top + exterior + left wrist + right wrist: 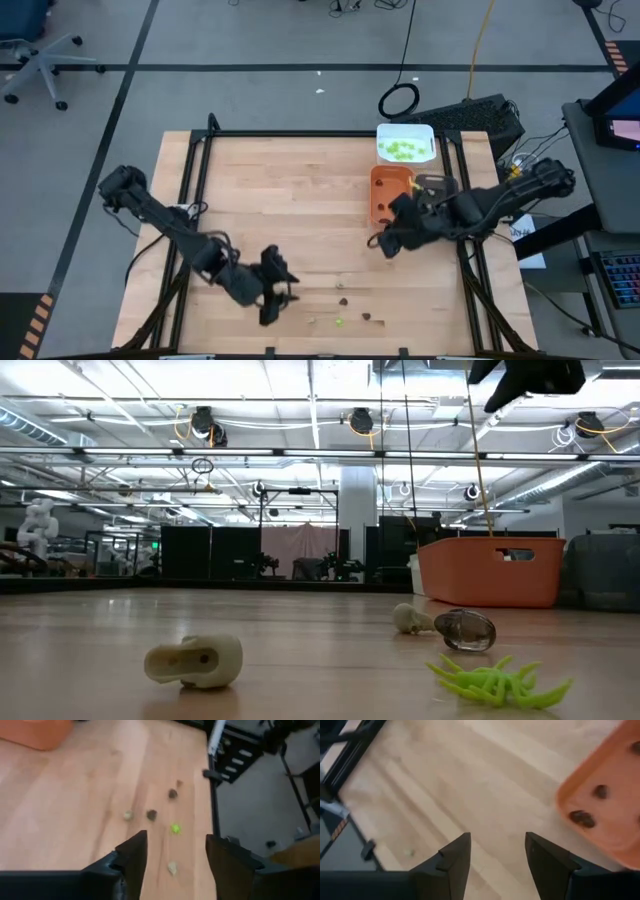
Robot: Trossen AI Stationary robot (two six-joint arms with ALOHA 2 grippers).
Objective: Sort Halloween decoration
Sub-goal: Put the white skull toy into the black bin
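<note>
Decoration pieces (175, 828): roughly six loose.

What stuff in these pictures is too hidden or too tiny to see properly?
- High view: the loose pieces near the table's front edge, like the green one, are too small to show their shapes.
- Low view: the orange tray wall hides its contents.
- Right wrist view: the picture's edge cuts off the orange tray, so only some dark brown pieces show.
- Left wrist view: the pale piece is blurred.
</note>
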